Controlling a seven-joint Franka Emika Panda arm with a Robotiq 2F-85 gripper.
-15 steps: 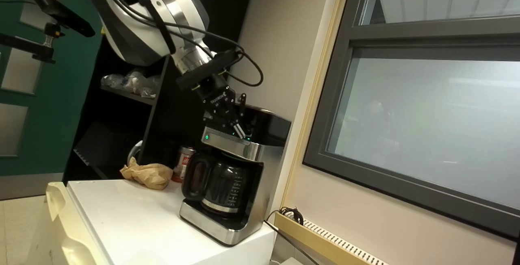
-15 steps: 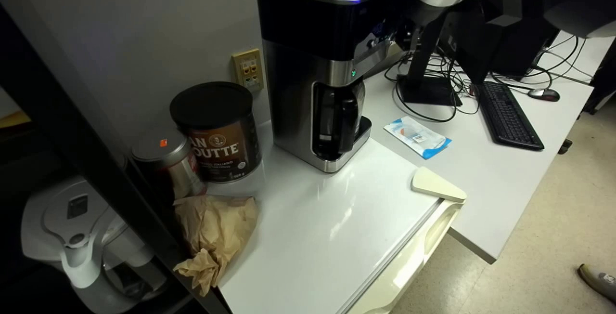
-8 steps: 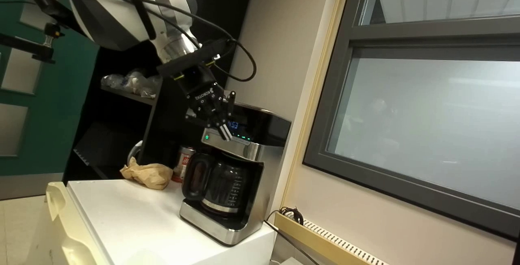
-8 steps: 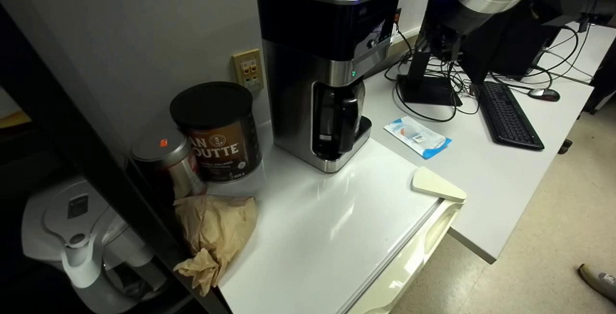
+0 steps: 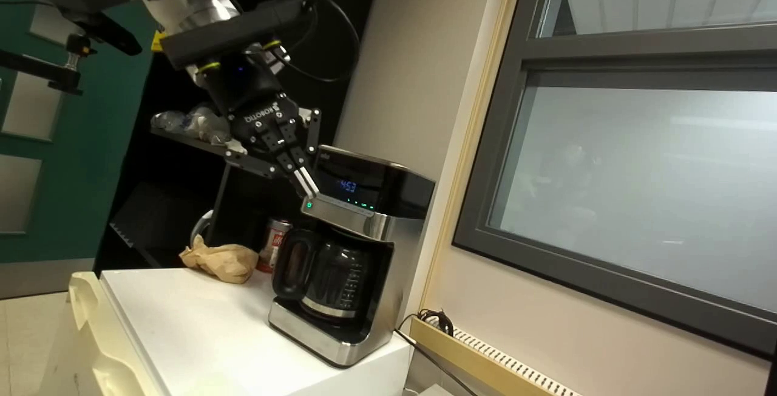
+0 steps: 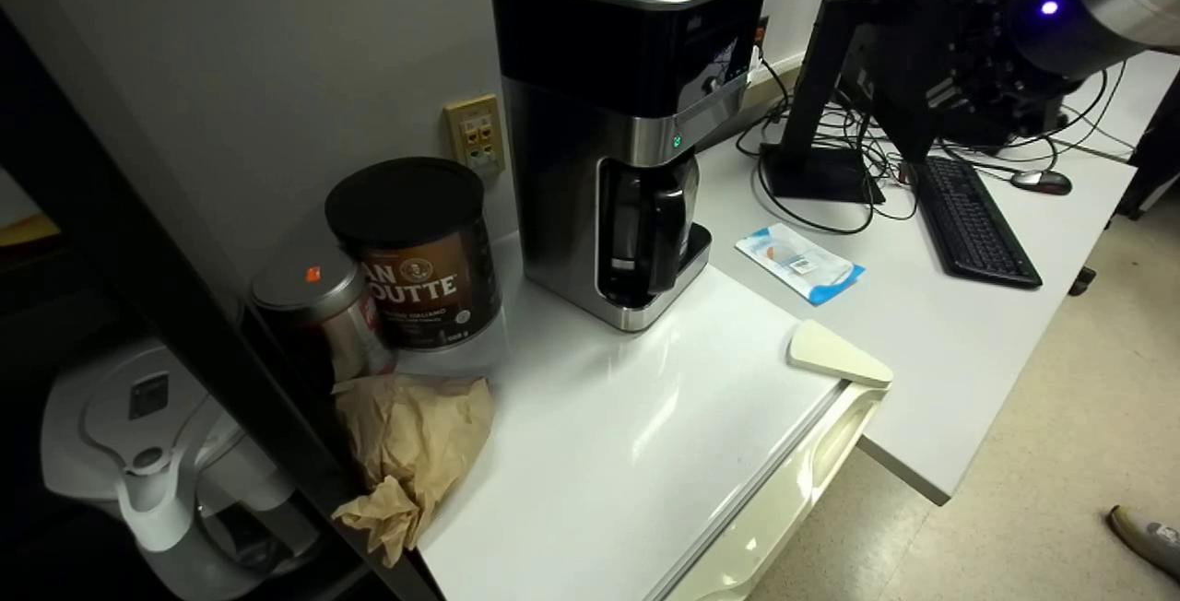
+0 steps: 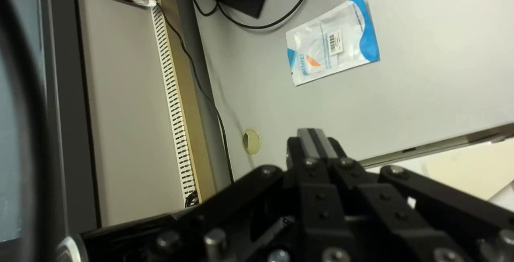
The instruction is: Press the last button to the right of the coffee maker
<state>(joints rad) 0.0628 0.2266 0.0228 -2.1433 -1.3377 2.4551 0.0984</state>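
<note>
The coffee maker [image 5: 405,280] is black and silver and stands upright on the white cabinet top; it also shows in an exterior view [image 6: 567,186]. Its dark glass carafe [image 5: 340,274] sits inside. The bluish display [image 5: 348,186] is lit. Small green button lights [image 5: 364,204] run beside it, and a green light [image 5: 309,204] glows at the strip's left end. My gripper [image 5: 308,183] is shut and empty, in front of the coffee maker and apart from it, as an exterior view [image 6: 942,94] shows. In the wrist view the fingertips [image 7: 314,135] meet; the button strip is out of that view.
A brown paper bag [image 6: 415,453], a can [image 6: 318,306] and a coffee tub [image 6: 419,260] stand beside the coffee maker. A monitor stand [image 6: 816,168], cables, a keyboard [image 6: 977,223] and a blue-white packet [image 6: 800,262] are on the desk. A wall [image 5: 461,262] is close by.
My shut gripper has drawn back from the coffee maker's front panel, out over the desk side. The display and green button lights it covered now show. The coffee maker has not moved.
</note>
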